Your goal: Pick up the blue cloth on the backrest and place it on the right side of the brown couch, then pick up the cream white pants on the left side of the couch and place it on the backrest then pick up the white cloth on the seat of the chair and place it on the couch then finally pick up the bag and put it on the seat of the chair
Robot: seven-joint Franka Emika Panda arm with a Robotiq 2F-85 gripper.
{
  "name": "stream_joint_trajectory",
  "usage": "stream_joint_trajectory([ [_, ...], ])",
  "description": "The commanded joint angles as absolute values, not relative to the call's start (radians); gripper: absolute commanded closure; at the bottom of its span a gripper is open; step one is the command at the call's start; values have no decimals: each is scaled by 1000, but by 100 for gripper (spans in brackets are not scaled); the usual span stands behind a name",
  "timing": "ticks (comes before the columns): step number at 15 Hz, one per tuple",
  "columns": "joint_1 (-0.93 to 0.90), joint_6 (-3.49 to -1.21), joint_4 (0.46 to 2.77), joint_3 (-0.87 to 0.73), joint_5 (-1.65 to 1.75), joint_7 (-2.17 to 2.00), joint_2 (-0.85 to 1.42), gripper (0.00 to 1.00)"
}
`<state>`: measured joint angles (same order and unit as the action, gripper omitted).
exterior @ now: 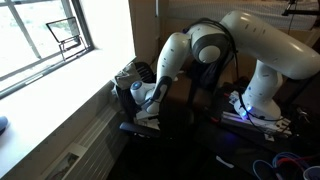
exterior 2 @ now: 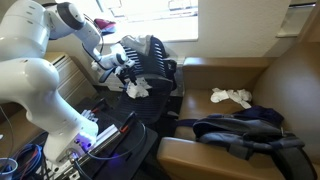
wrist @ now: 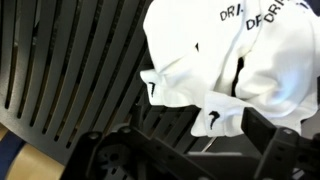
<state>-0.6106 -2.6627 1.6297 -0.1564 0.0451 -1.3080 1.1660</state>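
Window (exterior: 40, 35) light is falling behind the chair (exterior 2: 155, 55) while the spread claw (exterior 2: 124, 62) is hovering just above the white cloth (wrist: 230, 60) lying on it, best gripped by sinking onto a bunched fold, then lifting clear.

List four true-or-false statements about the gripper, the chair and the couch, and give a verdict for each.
1. The gripper is shut on the white cloth. False: its jaws are open and hold nothing.
2. The white cloth lies on the chair. True.
3. The brown couch has nothing on it. False: a cream garment and a dark cloth lie on it.
4. The white cloth has black lettering. True.
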Motion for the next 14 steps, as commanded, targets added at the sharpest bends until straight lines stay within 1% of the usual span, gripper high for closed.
stream_joint_trajectory([
  [1, -610, -2660, 1615, -154, 48, -1311, 1176, 0],
  [3, -610, -2660, 1603, -155, 48, -1311, 1185, 0],
  [4, -532, -2683, 1590, -84, 43, -1203, 1191, 0],
  [7, -431, -2742, 1533, 1, 44, -1002, 1256, 0],
  [9, -359, -2713, 1495, 62, 29, -852, 1293, 0],
  [10, -334, -2653, 1478, 82, 18, -788, 1303, 0],
  [11, -413, -2703, 1529, 12, -2, -883, 1266, 0],
  [14, -365, -2686, 1497, 44, -15, -793, 1298, 0],
])
